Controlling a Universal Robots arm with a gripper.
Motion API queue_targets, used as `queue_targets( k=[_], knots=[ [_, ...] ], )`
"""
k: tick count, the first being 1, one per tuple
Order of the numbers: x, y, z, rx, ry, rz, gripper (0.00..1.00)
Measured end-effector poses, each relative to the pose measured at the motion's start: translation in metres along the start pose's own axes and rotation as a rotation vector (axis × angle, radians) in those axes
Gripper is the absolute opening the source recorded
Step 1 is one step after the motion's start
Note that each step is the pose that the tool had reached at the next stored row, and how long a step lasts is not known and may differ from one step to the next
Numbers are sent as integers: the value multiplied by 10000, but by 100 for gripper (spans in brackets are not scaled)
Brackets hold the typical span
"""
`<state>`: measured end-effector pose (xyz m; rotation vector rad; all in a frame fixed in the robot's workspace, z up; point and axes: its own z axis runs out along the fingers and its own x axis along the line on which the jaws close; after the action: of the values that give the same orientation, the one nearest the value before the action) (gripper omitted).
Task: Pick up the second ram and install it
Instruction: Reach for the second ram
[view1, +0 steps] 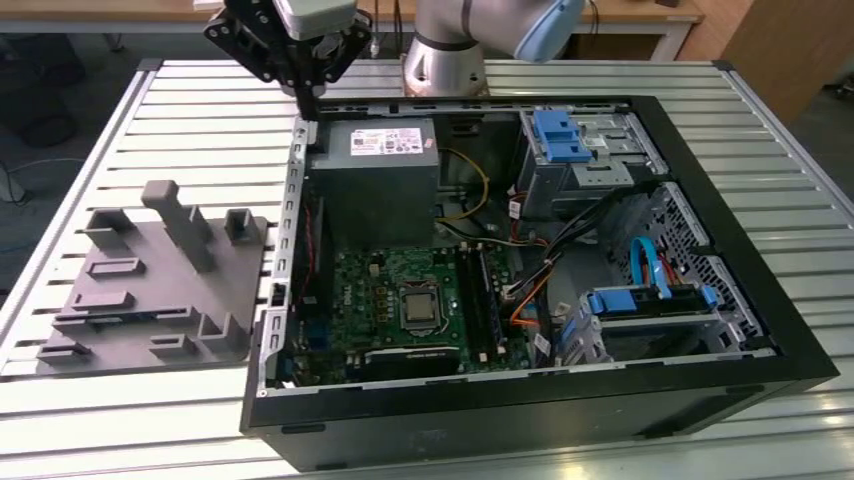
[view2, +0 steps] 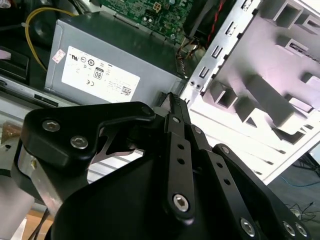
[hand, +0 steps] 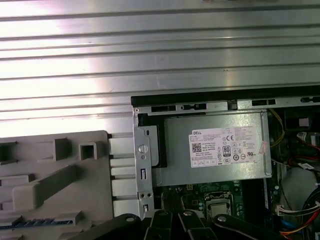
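The second ram (hand: 42, 221) is a thin bluish strip lying in a slot of the gray holder tray (hand: 55, 187); in the exterior view it (view1: 123, 319) sits low in the tray (view1: 160, 300), on the exterior view's left. My gripper (view1: 307, 105) hangs above the far left corner of the open computer case, its black fingers closed to a point with nothing between them. In the second wrist view the gripper (view2: 173, 99) points at the case edge beside the power supply (view2: 107, 70). The memory slots (view1: 485, 298) run beside the processor socket on the green motherboard (view1: 380, 295).
The gray power supply (view1: 378, 175) fills the case's far left part. Blue drive cages (view1: 567, 135) and loose cables (view1: 534, 250) crowd the exterior view's right side. The tray has upright posts (view1: 180, 225). The case walls (view1: 534, 395) rise above the slatted metal table (view1: 160, 100).
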<state>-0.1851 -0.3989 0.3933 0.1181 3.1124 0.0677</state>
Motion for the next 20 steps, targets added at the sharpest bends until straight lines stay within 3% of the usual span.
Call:
queue_targets(
  k=[20],
  knots=[
    [424,-32,-2,0,0,0,10]
  ],
)
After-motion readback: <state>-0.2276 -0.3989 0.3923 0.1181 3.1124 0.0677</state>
